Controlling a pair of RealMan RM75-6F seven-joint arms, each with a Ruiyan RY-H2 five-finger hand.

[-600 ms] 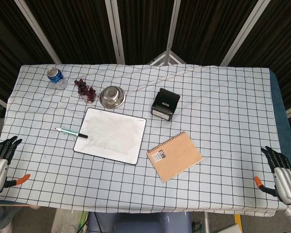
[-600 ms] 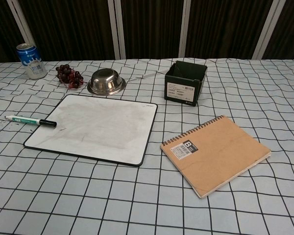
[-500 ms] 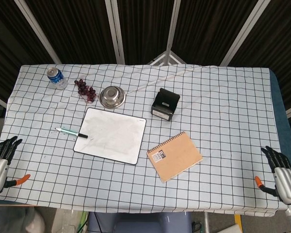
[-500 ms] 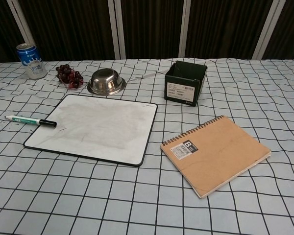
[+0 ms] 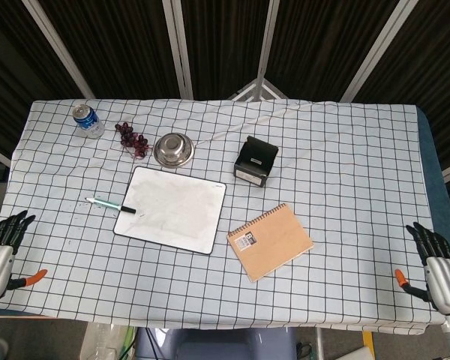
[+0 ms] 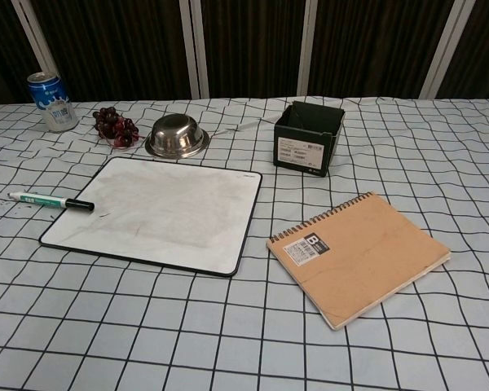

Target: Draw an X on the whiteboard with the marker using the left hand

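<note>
- The surface (image 5: 345, 157) is covered by a soft checked cloth, with everything laid flat within reach.
- The whiteboard (image 5: 172, 208), a smooth rounded rectangle, is left unmarked.
- The left hand (image 5: 0, 251) and right hand (image 5: 439, 266) are parked at the near corners, fingers spread, nothing held.
- The slim marker (image 5: 111, 204) is laid with its black cap touching the whiteboard's left edge, handy for the left hand.

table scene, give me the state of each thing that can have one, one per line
whiteboard: flat on the cloth, no X drawn, faint smudges
marker: capped, lying with its black end on the whiteboard's left edge
can: upright
metal bowl: upside down
black box: upright, opening facing up
notebook: closed
left hand: open, holds nothing
right hand: open, holds nothing
</note>
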